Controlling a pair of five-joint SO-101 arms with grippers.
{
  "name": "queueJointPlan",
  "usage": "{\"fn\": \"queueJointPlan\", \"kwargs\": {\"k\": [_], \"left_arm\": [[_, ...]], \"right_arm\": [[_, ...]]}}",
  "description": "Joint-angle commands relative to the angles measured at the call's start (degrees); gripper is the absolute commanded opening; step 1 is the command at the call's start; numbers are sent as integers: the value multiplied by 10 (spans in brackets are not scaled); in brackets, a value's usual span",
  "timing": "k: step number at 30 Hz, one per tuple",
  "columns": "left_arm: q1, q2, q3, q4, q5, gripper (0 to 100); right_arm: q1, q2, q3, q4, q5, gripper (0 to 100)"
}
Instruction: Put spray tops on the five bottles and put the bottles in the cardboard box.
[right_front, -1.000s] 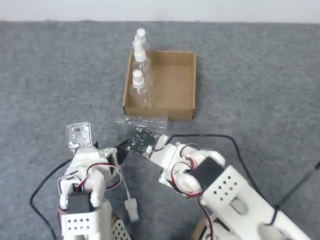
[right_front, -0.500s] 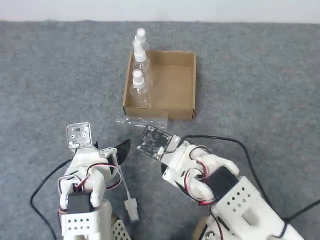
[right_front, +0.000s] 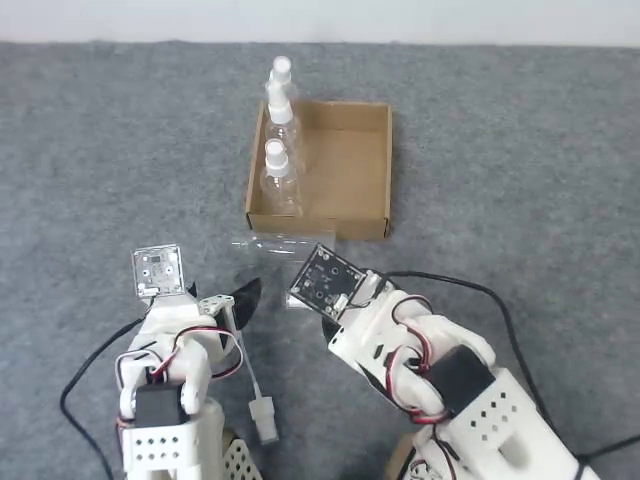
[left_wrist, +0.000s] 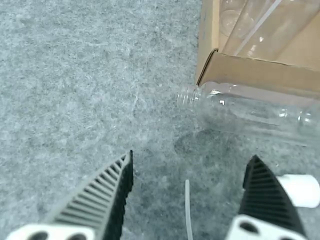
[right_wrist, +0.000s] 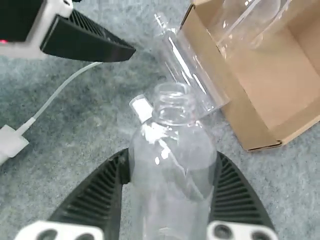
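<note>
We've got the right gripper (right_wrist: 170, 165) clamped on an uncapped bottle (right_wrist: 172, 140) just in front of the cardboard box (right_front: 340, 215). Our left gripper (left_wrist: 191, 160) sits wide open and empty near the box's front corner. A second uncapped bottle (left_wrist: 250, 110) lies along its front wall.

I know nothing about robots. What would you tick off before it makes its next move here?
1. Grip secure: ok. The right claw has a finger on each side of the held bottle.
2. Top on that bottle: not ok. Its mouth is bare.
3. Other claw free: ok. The left claw is open and empty over the carpet.
4. Top available: ok. A spray top lies on the carpet beside the left arm.
5. Room in the cardboard box: ok. The capped bottles stand along one side.
6. Lying bottle out of the way: cannot tell. It lies uncapped along the box's front.
</note>
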Motion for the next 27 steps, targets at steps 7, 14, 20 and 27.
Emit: {"fn": "queueJointPlan", "kwargs": {"k": [7, 14, 20, 27], "left_arm": [[-4, -10, -14, -2, -6, 334], [-5, -10, -40, -2, -6, 334], [-5, -10, -43, -3, -7, 334], [-22, -10, -65, -1, -10, 334]], "right_arm": [[8, -50, 22, -31, -4, 132], [8, -58, 23, -30, -4, 132], [8, -58, 23, -30, -4, 132], [8, -57, 23, -29, -4, 132]]}}
